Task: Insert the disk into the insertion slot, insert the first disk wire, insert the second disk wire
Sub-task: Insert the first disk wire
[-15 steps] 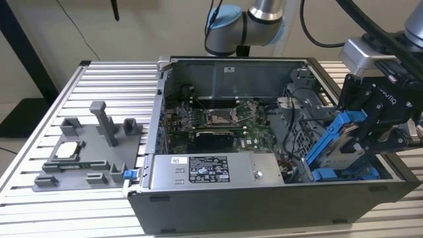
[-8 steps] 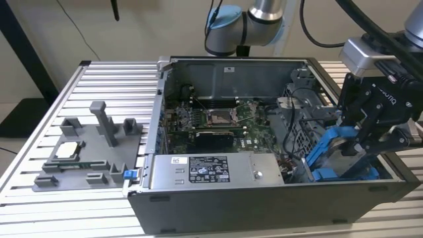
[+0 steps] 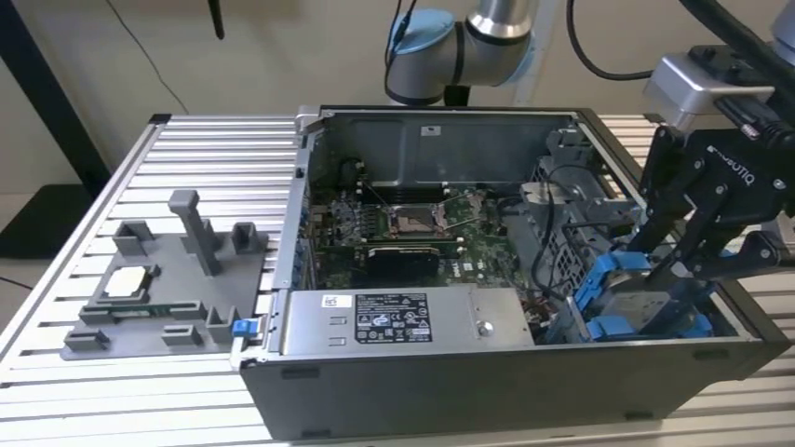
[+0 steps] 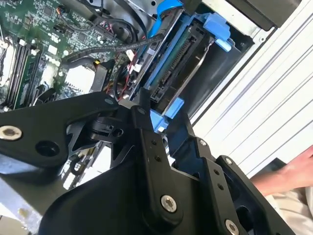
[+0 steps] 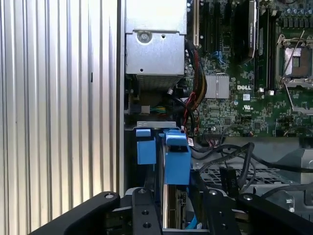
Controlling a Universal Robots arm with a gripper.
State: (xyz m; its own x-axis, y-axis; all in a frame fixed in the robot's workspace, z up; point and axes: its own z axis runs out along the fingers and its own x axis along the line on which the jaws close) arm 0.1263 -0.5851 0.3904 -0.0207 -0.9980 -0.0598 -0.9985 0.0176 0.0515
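- One black gripper (image 3: 665, 279) hangs over the near corner of the open computer case (image 3: 497, 391) on the exterior view's right, reaching down into it.
- The gripper straddles the end of the disk (image 3: 638, 307). Whether it clamps the disk or merely brackets it cannot be told.
- The disk stands on edge in its bright blue frame, down among the blue rails of the insertion slot (image 3: 600, 277), just inside the case's near wall.
- In the first wrist view, the disk (image 5: 177, 156) runs straight up between the two black halves of the gripper (image 5: 178, 215), with a second blue tab (image 5: 145, 147) just beside it.
- In the second wrist view, the disk (image 4: 181, 68) shows its dark connector edge, and the gripper (image 4: 159, 115) meets its blue frame end.
- Black cables (image 5: 230, 152) lie loose just beside the disk, over a perforated grey cage (image 5: 244, 171).
- The motherboard (image 3: 410, 223) lies across the middle of the case, and the labelled power supply (image 3: 397, 321) sits along the near wall.
- A grey fixture tray (image 3: 162, 289) rests on the slatted aluminium table (image 3: 199, 158) on the exterior view's left, well apart from the case.
- A person's hand (image 4: 293, 171) rests on the table beyond the case in the second wrist view.
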